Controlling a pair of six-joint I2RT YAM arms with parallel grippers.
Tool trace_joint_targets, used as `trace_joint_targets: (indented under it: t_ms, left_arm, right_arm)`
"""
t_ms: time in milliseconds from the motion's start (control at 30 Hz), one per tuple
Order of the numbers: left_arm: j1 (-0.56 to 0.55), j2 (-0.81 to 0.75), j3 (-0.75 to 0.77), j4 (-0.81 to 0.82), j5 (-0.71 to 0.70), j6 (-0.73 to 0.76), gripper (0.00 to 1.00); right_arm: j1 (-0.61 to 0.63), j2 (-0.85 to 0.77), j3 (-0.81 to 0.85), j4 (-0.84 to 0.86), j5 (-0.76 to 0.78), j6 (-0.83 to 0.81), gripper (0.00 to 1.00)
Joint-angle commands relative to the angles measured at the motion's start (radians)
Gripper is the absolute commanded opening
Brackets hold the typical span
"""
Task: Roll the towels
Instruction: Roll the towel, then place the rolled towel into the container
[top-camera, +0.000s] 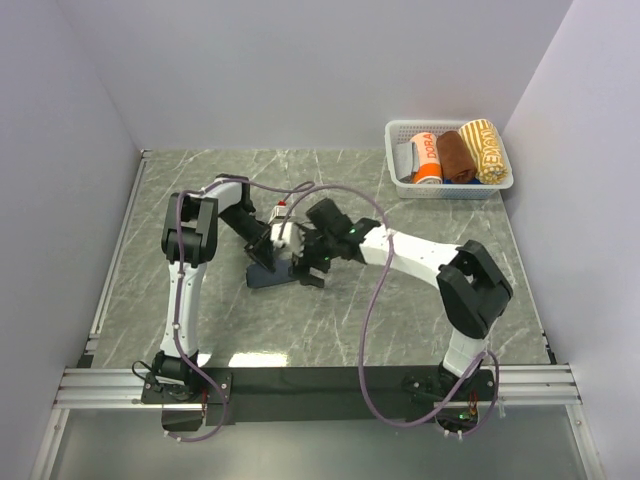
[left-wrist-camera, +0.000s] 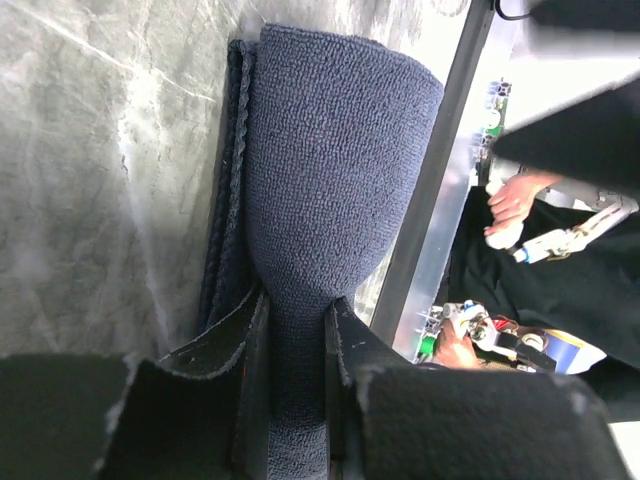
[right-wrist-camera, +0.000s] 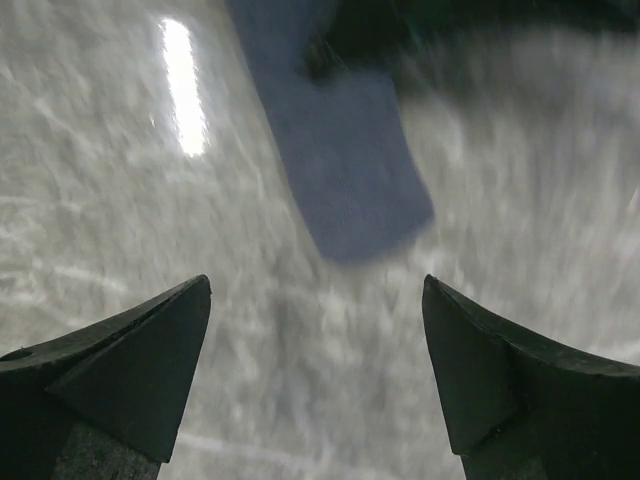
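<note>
As the two arms meet over the middle of the marble-patterned table (top-camera: 290, 330), the navy towel (left-wrist-camera: 340, 170) lies at centre frame in the overhead view, a dark, partly gathered bundle beneath them. The left gripper (left-wrist-camera: 297, 310) is clamped on it. In the left wrist view its two fingers (left-wrist-camera: 240, 370) pinch a narrow neck of the cloth at the bottom of the frame. From there the towel fans out toward the top, a rounded fold on the right with flatter layers stacked edge-on along its left side. By that view, the long axis runs straight out ahead of the left gripper. The right gripper (right-wrist-camera: 315, 330) holds nothing. Its jaws stand wide apart at the lower corners of the right wrist view with bare table between them, and the towel's blunt end, blurred, sits above them at upper centre, touching neither. The left arm is thus the one on the cloth, while the right, near but off it, would seem to need to reach forward to that free end before rolling. A white lattice basket (top-camera: 392, 145) of rolled cloths (top-camera: 457, 157) sits at the upper right of the overhead view, well apart.
</note>
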Motion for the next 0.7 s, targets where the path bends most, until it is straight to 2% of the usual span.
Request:
trace_joint_targets:
  t_ms: [0,200,367,467,500,567,633,667]
  left_arm:
    - [-0.015,0.082,-0.04,0.199,-0.159,0.074,0.18]
    - [-0.015,0.077,-0.052,0.199,-0.144,0.083,0.18]
    - [-0.015,0.074,-0.057,0.2,-0.141,0.097,0.17]
    - [-0.015,0.071,-0.057,0.199,-0.139,0.103,0.17]
    - [-0.015,0.07,-0.063,0.199,-0.139,0.106,0.17]
    - [-0.01,0.058,-0.078,0.2,-0.126,0.123,0.18]
    - [-0.001,0.044,-0.095,0.205,-0.107,0.134,0.19]
    - [0.002,0.019,-0.106,0.212,-0.1,0.134,0.2]
  right_arm:
    - [0.067,0.022,0.008,0.149,0.067,-0.176,0.92]
    - [0.142,0.104,-0.03,0.248,0.082,-0.288,0.92]
    - [0.145,0.206,-0.009,0.329,0.142,-0.318,0.81]
    - [0.146,0.242,0.037,0.282,0.138,-0.345,0.7]
    - [0.146,0.248,0.047,0.241,0.133,-0.352,0.59]
    - [0.151,0.259,0.067,0.184,0.127,-0.367,0.46]
    - [0.153,0.263,0.082,0.133,0.112,-0.37,0.36]
    - [0.153,0.271,0.094,0.101,0.101,-0.37,0.23]
